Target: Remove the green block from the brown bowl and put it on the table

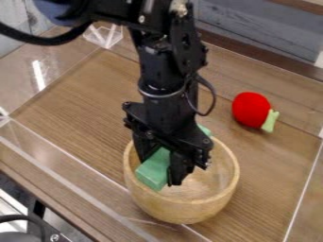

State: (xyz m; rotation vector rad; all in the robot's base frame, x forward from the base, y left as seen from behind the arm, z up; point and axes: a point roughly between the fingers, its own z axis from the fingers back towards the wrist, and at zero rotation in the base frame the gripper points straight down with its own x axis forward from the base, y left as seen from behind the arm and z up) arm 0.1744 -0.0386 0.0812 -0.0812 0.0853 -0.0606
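The black fingers (169, 167) point straight down and are clenched on the green block (157, 169), holding it just above the inside of the brown bowl (202, 198). A red ball-like object (252, 108) lies apart on the wooden bench (76, 113).

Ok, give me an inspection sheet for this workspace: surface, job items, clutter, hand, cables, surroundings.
Surface: wooden table, bare in front left.
Job's things: green block gripped in the hand, over the brown bowl; whether it clears the rim cannot be told.
Clutter: red strawberry-like toy on the table right of the arm.
Hand: hand pointing down, shut on the green block.
Cables: black cable looping off the upper arm.
Surroundings: clear panel along the near edge.
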